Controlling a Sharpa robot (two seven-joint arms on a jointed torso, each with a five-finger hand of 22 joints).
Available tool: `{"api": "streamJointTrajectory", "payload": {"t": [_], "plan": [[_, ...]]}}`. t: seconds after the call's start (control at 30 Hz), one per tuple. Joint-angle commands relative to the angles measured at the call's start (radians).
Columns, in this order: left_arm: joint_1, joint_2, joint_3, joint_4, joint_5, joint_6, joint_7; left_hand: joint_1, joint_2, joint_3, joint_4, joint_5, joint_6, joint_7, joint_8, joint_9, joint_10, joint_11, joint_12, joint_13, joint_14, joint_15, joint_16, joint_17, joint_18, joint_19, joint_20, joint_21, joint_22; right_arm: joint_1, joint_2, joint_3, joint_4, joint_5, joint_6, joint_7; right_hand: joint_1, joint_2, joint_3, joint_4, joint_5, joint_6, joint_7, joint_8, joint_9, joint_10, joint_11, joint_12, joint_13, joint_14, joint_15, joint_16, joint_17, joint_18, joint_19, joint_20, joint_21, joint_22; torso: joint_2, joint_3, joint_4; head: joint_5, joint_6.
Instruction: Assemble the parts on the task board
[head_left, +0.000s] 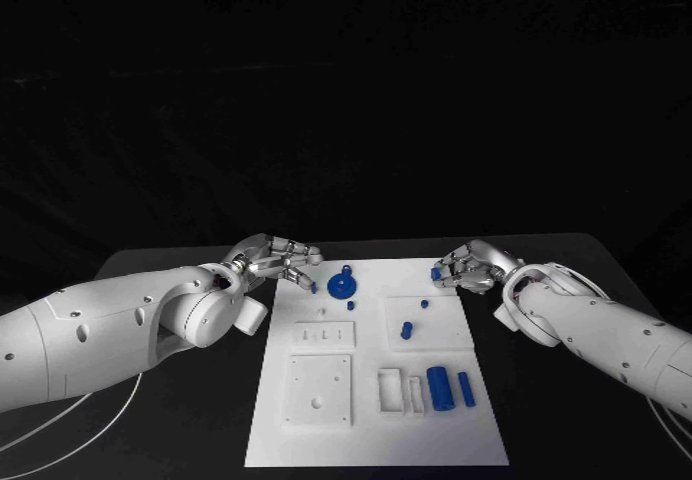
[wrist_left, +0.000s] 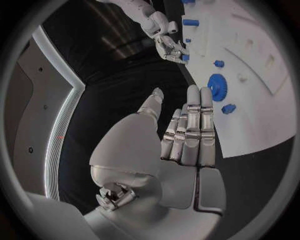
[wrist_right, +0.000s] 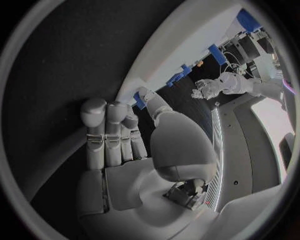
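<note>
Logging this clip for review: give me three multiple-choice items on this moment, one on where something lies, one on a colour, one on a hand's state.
1. Where on the task board does the gear lie?
A. near its far edge
B. at its near edge
C. off the board, on the table

2. What colour are the two cylinders standing side by side on the board's near half?
A. grey
B. blue
C. white

3. What is the left hand holding?
A. the gear
B. a cylinder
C. nothing

Key: 1 A, the head view shows the gear close to the far edge, between the two hands. 2 B, both are blue against the white board. 3 C, the left wrist view shows its fingers straight with nothing between them.
</note>
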Motion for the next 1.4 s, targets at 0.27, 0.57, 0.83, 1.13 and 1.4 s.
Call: {"api": "streamJointTrajectory", "payload": {"t": [0.27,0.57,0.83,1.13,1.4], "plan": [[0.000,0.001,0.001,0.002,-0.009,0.018,0.003,0.002,-0.002,0.001,-0.002,-0.006,0.007,0.000,0.001,0.000,-0.005,0.001,0.004,0.001,-0.004,0.000,-0.007,-0.001,0.010,-0.005,-0.002,-0.002,-0.001,-0.003,0.006,-0.002,-0.007,0.012,0.006,0.012,-0.007,0.016,0.003,0.001,-0.025,0.033,-0.007,0.000,0.000,0.009,-0.006,0.012,0.008,0.009,-0.001,0.012,0.011,0.005,0.055,-0.005,0.015,0.017,0.001,0.0007,0.0000,0.000,-0.005],[0.000,0.002,0.001,0.001,-0.011,0.020,-0.003,0.001,-0.001,0.001,-0.002,-0.007,0.005,0.000,0.001,0.000,-0.007,0.001,0.004,0.001,-0.004,0.001,-0.007,-0.001,0.010,-0.006,-0.002,-0.003,-0.001,-0.005,0.014,-0.006,-0.010,0.013,0.014,0.020,-0.003,0.027,-0.028,0.001,-0.103,0.027,-0.009,0.000,0.000,0.009,-0.007,0.012,0.010,0.008,-0.002,0.016,0.020,0.003,0.054,-0.006,0.014,0.023,0.001,0.0005,-0.0009,0.001,-0.008],[0.000,0.004,0.001,-0.001,-0.012,0.022,-0.005,0.001,-0.001,0.001,-0.002,-0.007,0.005,0.000,0.001,0.000,-0.007,0.001,0.004,0.001,-0.004,0.001,-0.007,-0.001,0.010,-0.006,-0.002,-0.003,-0.001,-0.005,0.019,-0.007,-0.015,0.013,0.005,0.017,0.009,0.032,-0.060,0.016,-0.136,0.023,-0.008,0.000,0.000,0.010,-0.006,0.012,0.011,0.010,-0.001,0.017,0.024,0.004,0.055,-0.005,0.014,0.026,0.001,0.0003,0.0001,-0.001,-0.010],[0.000,0.004,0.001,-0.001,-0.012,0.023,-0.007,0.001,-0.001,0.001,-0.002,-0.007,0.005,0.000,0.001,0.000,-0.007,0.001,0.004,0.001,-0.004,0.001,-0.007,-0.001,0.010,-0.006,-0.002,-0.003,-0.001,-0.006,0.023,-0.008,-0.019,0.010,0.002,0.013,0.014,0.037,-0.064,0.022,-0.139,0.029,-0.007,0.000,0.001,0.011,-0.005,0.013,0.012,0.010,0.000,0.018,0.027,0.005,0.055,-0.004,0.015,0.028,0.001,0.0013,-0.0011,0.002,-0.010],[0.000,0.003,0.001,-0.001,-0.012,0.023,-0.008,0.001,-0.001,0.001,-0.002,-0.007,0.005,0.000,0.001,0.000,-0.007,0.001,0.004,0.001,-0.004,0.001,-0.007,-0.001,0.010,-0.006,-0.002,-0.003,-0.001,-0.008,0.023,-0.009,-0.019,0.008,-0.015,0.009,0.026,0.057,-0.025,0.014,-0.205,0.122,-0.036,0.002,0.019,0.013,-0.021,0.013,0.014,0.011,-0.011,0.017,0.030,-0.001,0.055,-0.014,0.014,0.029,0.001,0.0017,-0.0015,0.002,-0.010]]}}
